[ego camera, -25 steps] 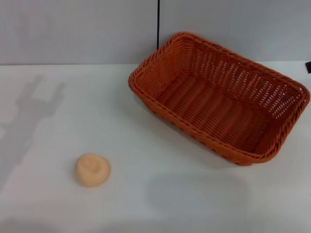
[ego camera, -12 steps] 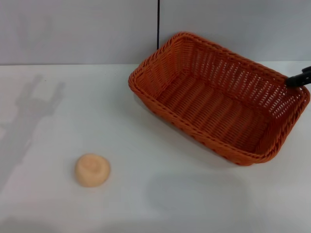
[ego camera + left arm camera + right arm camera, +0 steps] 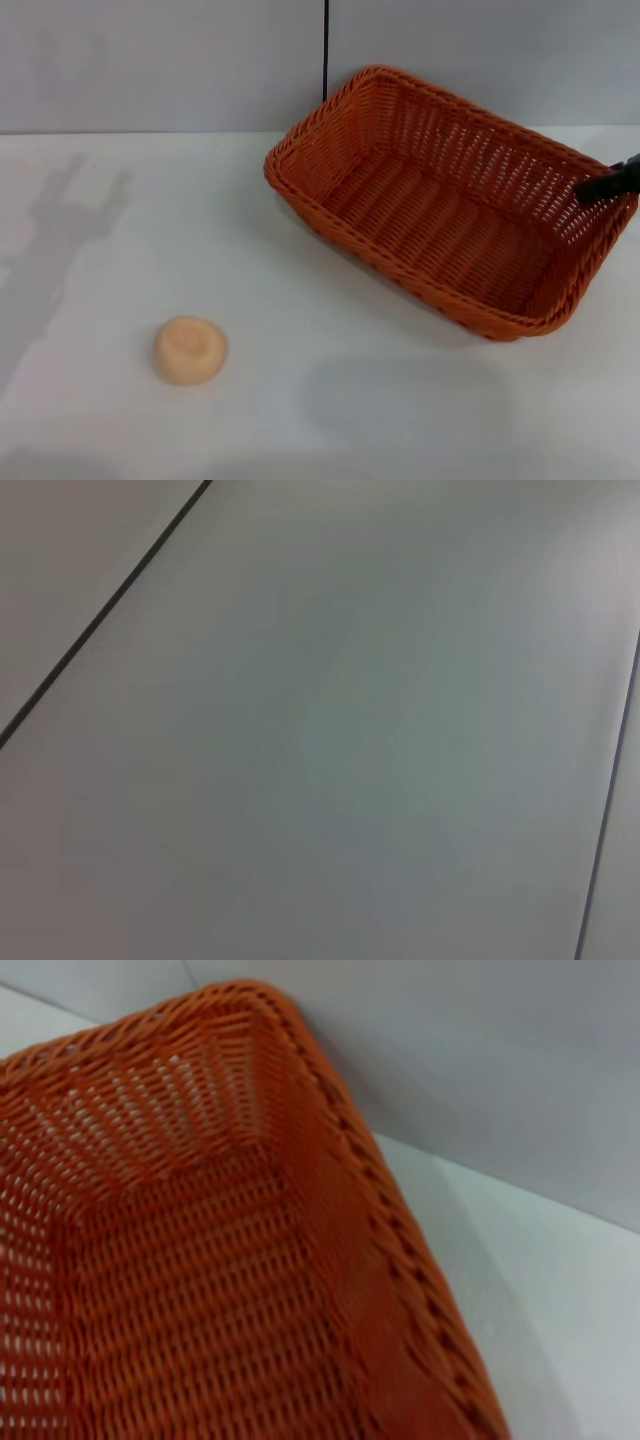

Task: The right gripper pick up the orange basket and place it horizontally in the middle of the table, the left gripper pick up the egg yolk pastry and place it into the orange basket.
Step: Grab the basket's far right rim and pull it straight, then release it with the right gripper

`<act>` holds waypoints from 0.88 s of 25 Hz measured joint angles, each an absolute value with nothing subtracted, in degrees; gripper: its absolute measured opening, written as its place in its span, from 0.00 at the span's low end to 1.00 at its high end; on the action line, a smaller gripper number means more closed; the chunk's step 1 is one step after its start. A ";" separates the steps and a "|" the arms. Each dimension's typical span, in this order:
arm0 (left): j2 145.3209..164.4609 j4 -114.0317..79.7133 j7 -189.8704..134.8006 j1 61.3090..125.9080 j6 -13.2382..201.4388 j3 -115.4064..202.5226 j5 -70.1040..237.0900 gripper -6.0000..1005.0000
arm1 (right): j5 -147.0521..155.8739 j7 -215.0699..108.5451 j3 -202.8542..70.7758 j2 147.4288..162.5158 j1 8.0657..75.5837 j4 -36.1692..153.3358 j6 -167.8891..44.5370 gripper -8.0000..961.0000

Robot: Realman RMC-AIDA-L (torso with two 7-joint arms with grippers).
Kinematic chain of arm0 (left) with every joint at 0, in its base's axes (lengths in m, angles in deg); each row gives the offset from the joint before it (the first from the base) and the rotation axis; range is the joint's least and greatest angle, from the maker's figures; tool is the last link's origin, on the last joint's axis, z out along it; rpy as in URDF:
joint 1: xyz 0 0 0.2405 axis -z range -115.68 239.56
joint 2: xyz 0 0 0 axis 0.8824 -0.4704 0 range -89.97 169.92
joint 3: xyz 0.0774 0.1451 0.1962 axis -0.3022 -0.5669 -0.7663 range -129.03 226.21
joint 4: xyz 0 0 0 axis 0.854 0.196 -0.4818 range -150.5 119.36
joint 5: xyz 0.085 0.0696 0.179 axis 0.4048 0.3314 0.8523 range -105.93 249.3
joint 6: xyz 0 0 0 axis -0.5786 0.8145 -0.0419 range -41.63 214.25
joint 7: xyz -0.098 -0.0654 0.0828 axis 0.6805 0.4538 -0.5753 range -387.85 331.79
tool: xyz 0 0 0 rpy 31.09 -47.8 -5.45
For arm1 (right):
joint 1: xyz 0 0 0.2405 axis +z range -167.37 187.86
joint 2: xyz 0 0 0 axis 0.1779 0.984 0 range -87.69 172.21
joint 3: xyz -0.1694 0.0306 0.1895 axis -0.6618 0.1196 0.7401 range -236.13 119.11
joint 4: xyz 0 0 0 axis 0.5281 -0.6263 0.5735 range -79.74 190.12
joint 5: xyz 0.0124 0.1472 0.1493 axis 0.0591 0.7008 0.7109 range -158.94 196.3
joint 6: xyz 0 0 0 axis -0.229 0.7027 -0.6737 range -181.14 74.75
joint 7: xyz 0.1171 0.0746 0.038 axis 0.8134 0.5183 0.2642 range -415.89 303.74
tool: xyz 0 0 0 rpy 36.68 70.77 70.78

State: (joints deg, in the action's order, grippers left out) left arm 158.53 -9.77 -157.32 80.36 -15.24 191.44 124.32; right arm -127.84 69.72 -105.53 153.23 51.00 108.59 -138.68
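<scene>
The right gripper (image 3: 606,183) (jaws' state hidden) hovers at the far right rim of the basket (image 3: 450,200), whose long axis lies diagonally on the tabletop (image 3: 150,250).

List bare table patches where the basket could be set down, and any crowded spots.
Free: the table between the egg yolk pastry and the orange basket, plus the strip along the near edge. Far-left table by the wall is bare too. Crowded: far right, where the right gripper sits at the basket's rim.
</scene>
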 joint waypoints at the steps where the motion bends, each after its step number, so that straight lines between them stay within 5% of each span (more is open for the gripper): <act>1: 158.54 -9.77 -157.32 80.41 -15.22 191.43 124.32 0.80 | -127.78 69.22 -105.54 153.40 50.93 108.64 -138.72 0.69; 10: 158.54 -9.77 -157.31 80.42 -15.20 191.41 124.32 0.80 | -127.51 68.09 -105.53 153.71 50.78 108.66 -139.10 0.34; 16: 158.54 -9.77 -157.22 80.33 -15.20 191.48 124.32 0.80 | -127.46 67.83 -105.51 153.78 50.70 108.70 -139.16 0.21; 22: 158.54 -9.77 -157.11 80.38 -15.26 191.60 124.33 0.80 | -121.73 66.14 -104.75 153.40 49.78 109.45 -141.79 0.21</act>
State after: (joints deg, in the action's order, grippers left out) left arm 158.54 -9.77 -157.11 80.38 -15.26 191.60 124.33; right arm -121.73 66.14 -104.75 153.40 49.78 109.45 -141.79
